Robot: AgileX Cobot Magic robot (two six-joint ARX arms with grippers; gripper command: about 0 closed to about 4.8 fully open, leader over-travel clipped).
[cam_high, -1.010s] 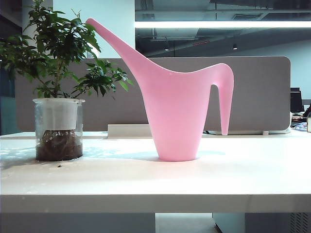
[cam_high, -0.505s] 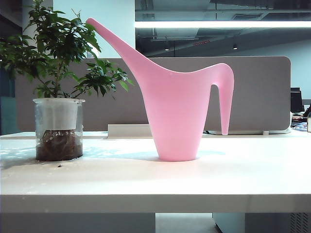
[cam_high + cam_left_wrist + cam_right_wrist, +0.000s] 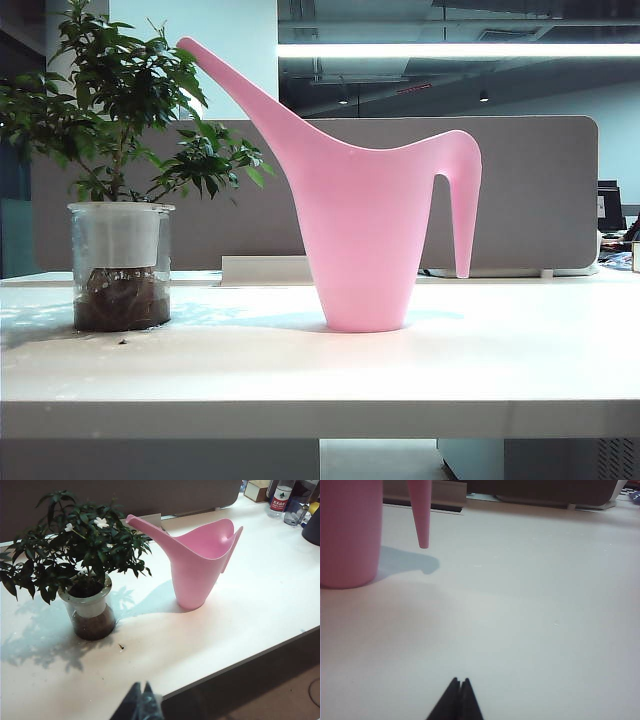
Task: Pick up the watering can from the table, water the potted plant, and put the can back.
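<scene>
Neither arm shows in the exterior view. Of the left hand (image 3: 142, 700) only the dark fingertips enter its wrist view, pressed together and holding nothing, hanging off the near edge of the counter (image 3: 500, 370), well short of the plant. The right hand (image 3: 459, 692) is likewise cut down to two black tips, closed tight on nothing, low over bare counter to the right of the can and well apart from it. In that right wrist view only the can's lower body and the free end of its handle are visible; the rest is cropped away. The watering can (image 3: 365, 235) stands upright near the middle of the counter, smooth pink plastic, tapered toward its base, its long thin spout slanting up to the left over the leaves, its arched handle hanging open-ended on the right. The potted plant (image 3: 120, 200) sits to its left, apart from the can's body: dark green leaves, a few small white flowers (image 3: 101, 523), clear pot showing a white band above soil and roots. A grey-beige divider panel (image 3: 540, 190) backs the counter.
</scene>
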